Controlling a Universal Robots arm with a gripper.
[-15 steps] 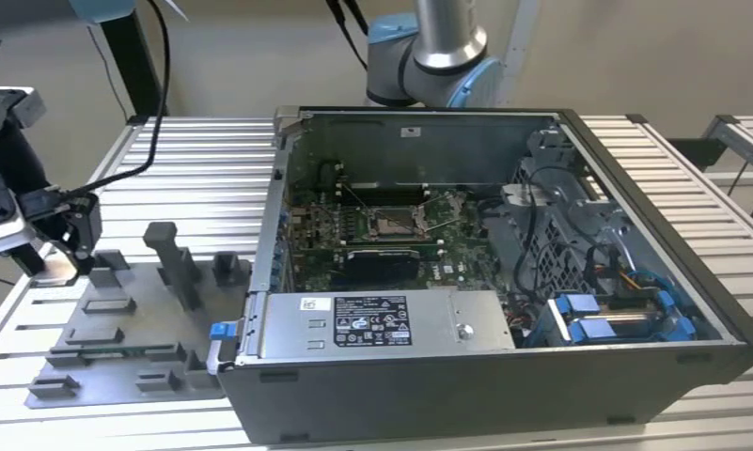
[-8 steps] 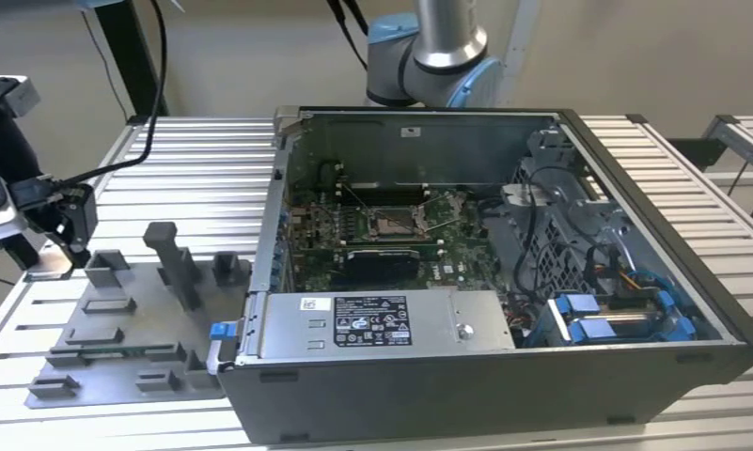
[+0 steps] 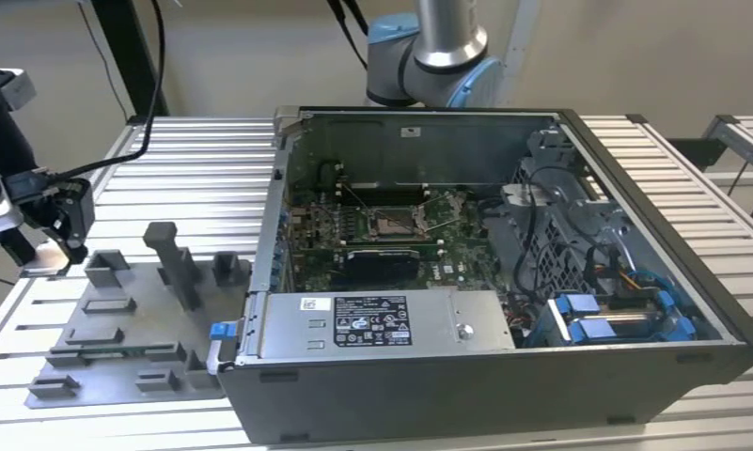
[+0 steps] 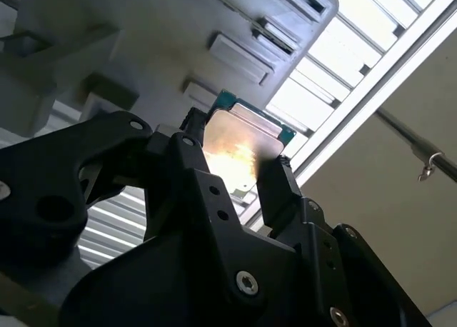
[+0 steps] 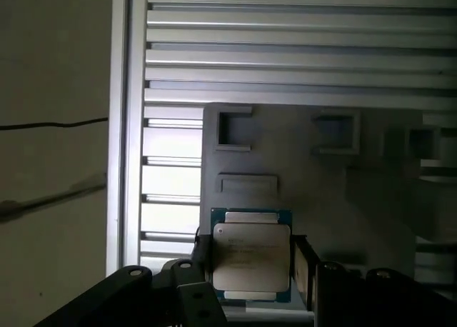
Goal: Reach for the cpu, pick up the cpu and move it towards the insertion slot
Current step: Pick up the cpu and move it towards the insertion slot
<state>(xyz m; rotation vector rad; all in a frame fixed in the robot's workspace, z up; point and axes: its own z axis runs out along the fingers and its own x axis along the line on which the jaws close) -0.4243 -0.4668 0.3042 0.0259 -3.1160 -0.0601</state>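
Observation:
In both wrist views the cpu [image 5: 251, 259] [image 4: 241, 138], a thin square chip with a silvery top and a green rim, sits between my two black fingers [image 5: 303, 266] [image 4: 275, 180]. The gripper [image 5: 251, 250] [image 4: 233, 147] is shut on it by two opposite edges. It hangs near one corner of the grey fixture plate [image 5: 285, 148]. In the exterior view the gripper [image 3: 60, 237] hovers at the far left, just above the fixture plate's [image 3: 113, 329] left corner. The insertion slot [image 3: 389, 224], a silver-framed square socket, lies on the green motherboard inside the open computer case, well off to the exterior view's right.
Grey fixture blocks and an upright post [image 3: 169, 258] stand on the plate between gripper and case. The case's left wall [image 3: 270, 225] rises above the motherboard. A power supply [image 3: 376, 324] and drive cage [image 3: 615, 315] fill the case's front. Everything rests on a slatted aluminium table [image 3: 188, 178].

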